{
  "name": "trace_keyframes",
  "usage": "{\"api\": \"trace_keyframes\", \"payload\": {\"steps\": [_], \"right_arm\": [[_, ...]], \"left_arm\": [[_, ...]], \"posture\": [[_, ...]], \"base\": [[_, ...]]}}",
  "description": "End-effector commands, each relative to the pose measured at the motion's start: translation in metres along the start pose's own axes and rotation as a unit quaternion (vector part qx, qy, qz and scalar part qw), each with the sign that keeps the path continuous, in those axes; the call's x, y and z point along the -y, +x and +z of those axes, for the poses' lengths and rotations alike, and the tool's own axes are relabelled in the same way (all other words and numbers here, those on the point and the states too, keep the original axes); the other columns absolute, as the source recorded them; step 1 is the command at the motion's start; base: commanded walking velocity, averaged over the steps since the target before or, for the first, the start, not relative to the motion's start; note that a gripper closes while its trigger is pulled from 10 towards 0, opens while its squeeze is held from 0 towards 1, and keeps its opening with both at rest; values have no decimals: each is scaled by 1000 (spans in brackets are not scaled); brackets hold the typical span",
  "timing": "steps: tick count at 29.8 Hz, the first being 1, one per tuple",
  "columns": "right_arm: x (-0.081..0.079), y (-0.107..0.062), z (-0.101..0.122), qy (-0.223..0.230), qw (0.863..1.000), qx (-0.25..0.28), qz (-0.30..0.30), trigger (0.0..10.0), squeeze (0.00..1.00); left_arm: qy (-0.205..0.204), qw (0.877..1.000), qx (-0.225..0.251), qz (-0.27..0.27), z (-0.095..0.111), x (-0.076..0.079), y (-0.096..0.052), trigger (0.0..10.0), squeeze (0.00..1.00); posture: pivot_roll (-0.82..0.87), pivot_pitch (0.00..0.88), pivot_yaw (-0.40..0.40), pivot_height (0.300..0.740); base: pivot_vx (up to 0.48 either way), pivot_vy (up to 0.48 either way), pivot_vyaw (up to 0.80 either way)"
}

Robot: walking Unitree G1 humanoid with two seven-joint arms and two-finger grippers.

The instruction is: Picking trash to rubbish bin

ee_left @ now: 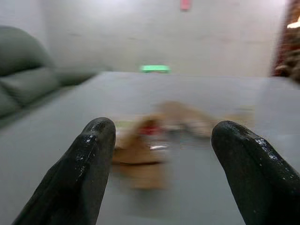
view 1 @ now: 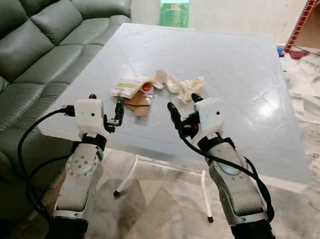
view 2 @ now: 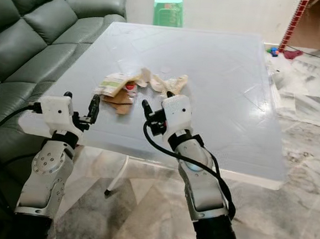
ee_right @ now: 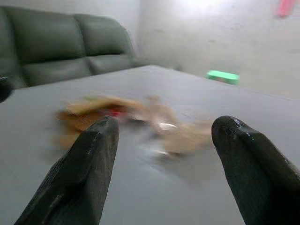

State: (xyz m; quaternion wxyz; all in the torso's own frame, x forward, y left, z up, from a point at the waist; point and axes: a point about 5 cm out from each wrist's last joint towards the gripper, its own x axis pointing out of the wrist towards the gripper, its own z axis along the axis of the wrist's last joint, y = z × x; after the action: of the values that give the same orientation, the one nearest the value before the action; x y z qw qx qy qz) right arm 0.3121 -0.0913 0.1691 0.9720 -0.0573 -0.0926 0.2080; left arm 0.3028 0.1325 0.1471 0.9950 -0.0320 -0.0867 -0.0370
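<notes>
On the pale tabletop [view 1: 252, 77] near its front edge, a trash pile [view 1: 151, 88] lies just ahead of both tools. Left tool [view 1: 118, 109] released, empty, just short of the brown scraps. Right tool [view 1: 183, 105] released, empty, near crumpled plastic [view 1: 187, 85]. Wrist views show spread fingers [ee_left: 82, 173] with blurred trash between. Eye views add the sofa [view 1: 27, 48] and green stool [view 1: 174, 10].

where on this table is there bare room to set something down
The table is bare on its far half toward the green stool and along its whole right side. It is crowded near the front left: the trash pile lies there, with the left gripper and right gripper hovering open just before it.
</notes>
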Motion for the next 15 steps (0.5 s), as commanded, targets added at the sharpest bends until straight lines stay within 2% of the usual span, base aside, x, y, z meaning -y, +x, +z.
{"api": "trace_keyframes", "payload": {"steps": [1, 8, 15], "right_arm": [[-6, 3, 7, 3, 1000, 15, 9, 10000, 0], [-6, 3, 7, 3, 1000, 16, 9, 10000, 0], [-6, 4, 10, 6, 1000, 20, 10, 10000, 0]], "left_arm": [[-1, 1000, 10, 15, 4, -9, 1, 10000, 0], [7, 1000, 8, 19, 4, -11, 2, 10000, 0], [-26, 998, -3, 54, 4, -23, 5, 10000, 0]], "posture": [[-49, 56, 47, 740], [-50, 56, 48, 740], [-46, 56, 46, 740]], "base": [[0, 0, 0], [0, 0, 0], [0, 0, 0]]}}
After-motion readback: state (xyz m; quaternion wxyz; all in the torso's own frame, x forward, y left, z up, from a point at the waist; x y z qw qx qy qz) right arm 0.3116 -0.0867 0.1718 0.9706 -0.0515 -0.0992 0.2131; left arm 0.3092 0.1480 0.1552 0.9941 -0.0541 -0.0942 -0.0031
